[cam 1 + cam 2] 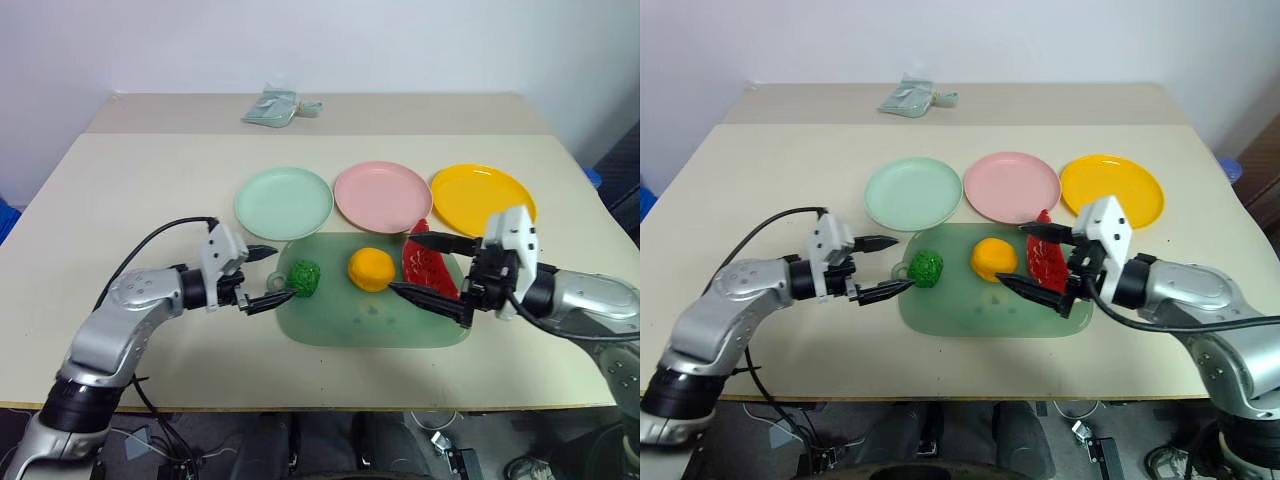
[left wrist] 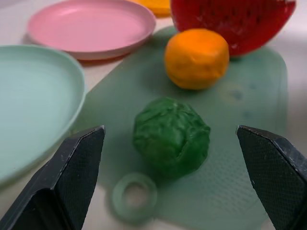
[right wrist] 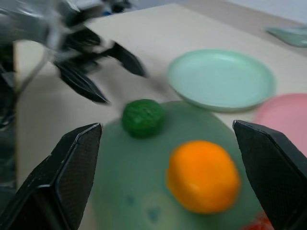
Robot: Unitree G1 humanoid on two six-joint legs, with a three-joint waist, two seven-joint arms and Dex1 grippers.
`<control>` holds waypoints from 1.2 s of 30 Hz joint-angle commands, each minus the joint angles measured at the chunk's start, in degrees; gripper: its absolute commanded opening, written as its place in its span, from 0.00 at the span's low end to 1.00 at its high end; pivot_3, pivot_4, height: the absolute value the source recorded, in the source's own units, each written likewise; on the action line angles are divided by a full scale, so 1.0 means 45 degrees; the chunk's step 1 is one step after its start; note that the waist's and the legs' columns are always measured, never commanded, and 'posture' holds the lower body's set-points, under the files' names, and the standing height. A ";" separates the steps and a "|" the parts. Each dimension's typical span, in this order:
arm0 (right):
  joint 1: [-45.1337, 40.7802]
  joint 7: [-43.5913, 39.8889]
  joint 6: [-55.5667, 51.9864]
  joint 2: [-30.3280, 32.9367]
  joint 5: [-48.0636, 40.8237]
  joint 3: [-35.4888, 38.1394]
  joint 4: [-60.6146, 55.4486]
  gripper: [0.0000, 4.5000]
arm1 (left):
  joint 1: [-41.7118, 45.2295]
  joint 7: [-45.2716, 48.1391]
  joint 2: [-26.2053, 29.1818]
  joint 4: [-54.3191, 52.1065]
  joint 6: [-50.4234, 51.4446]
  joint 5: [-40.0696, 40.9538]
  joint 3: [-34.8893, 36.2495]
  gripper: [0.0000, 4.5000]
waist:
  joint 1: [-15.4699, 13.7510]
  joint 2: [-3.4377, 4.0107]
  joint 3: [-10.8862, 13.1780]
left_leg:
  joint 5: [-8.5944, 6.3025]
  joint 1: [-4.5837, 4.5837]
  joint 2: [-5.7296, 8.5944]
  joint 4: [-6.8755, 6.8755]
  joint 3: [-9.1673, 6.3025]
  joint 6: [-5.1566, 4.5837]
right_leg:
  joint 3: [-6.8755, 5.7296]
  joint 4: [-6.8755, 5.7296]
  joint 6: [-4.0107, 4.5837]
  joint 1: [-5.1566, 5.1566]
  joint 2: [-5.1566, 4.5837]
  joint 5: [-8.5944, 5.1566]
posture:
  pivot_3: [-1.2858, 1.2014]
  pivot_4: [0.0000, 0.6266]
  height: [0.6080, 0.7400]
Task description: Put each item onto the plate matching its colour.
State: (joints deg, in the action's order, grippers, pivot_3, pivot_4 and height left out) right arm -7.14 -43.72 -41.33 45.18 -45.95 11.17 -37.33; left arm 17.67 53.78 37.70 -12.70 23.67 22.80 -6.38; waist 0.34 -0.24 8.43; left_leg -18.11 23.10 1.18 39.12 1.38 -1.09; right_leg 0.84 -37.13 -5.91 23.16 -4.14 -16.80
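Note:
Three toy foods lie on a translucent green board [image 1: 340,315]: a bumpy dark green ball [image 1: 305,279] on its left, a round orange fruit [image 1: 371,269] in the middle and a red watermelon wedge [image 1: 428,266] on its right. Behind the board stand a mint green plate [image 1: 283,202], a pink plate [image 1: 382,194] and a yellow plate [image 1: 482,198], all bare. My left gripper [image 1: 283,273] is open just left of the green ball, its fingers pointing at it. My right gripper [image 1: 402,263] is open, its fingers reaching across the watermelon wedge toward the orange.
A small pale grey-green cloth bundle [image 1: 275,107] lies at the table's far edge. The board's loop handle [image 2: 135,196] sticks out beside the green ball. A black cable runs along my left arm. Bare tabletop lies to the left and right of the plates.

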 commanded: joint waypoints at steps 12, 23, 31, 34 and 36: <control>0.1001 0.1113 0.0011 -0.0330 -0.0589 -0.0156 -0.1695 1.00 | 0.1328 0.0452 -0.1133 0.2472 -0.1820 -0.2354 -0.1599 0.88 | 0.0040 -0.0004 0.0001 | -0.0001 0.0016 0.0000 0.0015 0.0000 -0.0010 | -0.0002 -0.0013 -0.0003 0.0013 0.0004 0.0001 | 0.52 0.24 1.00; 0.0574 0.1218 0.0140 -0.0352 -0.0306 -0.0538 -0.1386 1.00 | 0.1732 -0.0804 -0.1447 0.2382 -0.0854 -0.1237 0.0624 0.54 | 0.0050 -0.0006 0.0002 | 0.0000 0.0016 0.0000 0.0018 0.0000 -0.0010 | -0.0003 -0.0018 -0.0003 0.0014 0.0006 0.0001 | 0.52 0.24 1.00; -0.0422 0.1348 0.0362 -0.0749 0.0254 -0.1340 -0.0819 1.00 | 0.5300 -0.5883 -0.2640 0.7374 -0.0190 -0.3233 0.1797 0.54 | -0.0236 -0.0037 0.0003 | 0.0032 0.0019 0.0013 0.0046 -0.0006 0.0041 | -0.0017 -0.0037 -0.0013 0.0012 0.0024 0.0006 | 0.52 0.24 1.00; -0.0795 0.1329 0.0526 -0.0936 0.0700 -0.1738 -0.0469 1.00 | 0.6494 -0.6344 -0.3358 0.9511 -0.0620 -0.3694 0.1463 0.54 | -0.0267 -0.0040 0.0003 | 0.0034 0.0032 0.0018 0.0060 -0.0006 0.0041 | -0.0023 -0.0034 -0.0024 0.0013 0.0037 0.0012 | 0.52 0.24 1.00; -0.1044 0.1403 0.0596 -0.0996 0.1081 -0.1985 -0.0191 1.00 | 0.6982 -0.6313 -0.3716 1.0438 -0.0988 -0.3868 0.1328 0.65 | -0.0255 -0.0045 0.0007 | 0.0032 0.0054 0.0017 0.0090 -0.0006 0.0039 | -0.0024 -0.0031 -0.0033 0.0021 0.0067 0.0016 | 0.52 0.24 1.00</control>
State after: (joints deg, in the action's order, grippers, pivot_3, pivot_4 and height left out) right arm -10.75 -37.59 -40.03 41.13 -42.28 2.47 -38.16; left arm 46.77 25.61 21.38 33.21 21.56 6.26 0.17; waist -0.80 -0.45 8.46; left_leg -17.97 23.40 1.25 39.61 1.36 -0.93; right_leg 0.73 -37.28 -6.07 23.29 -3.82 -16.72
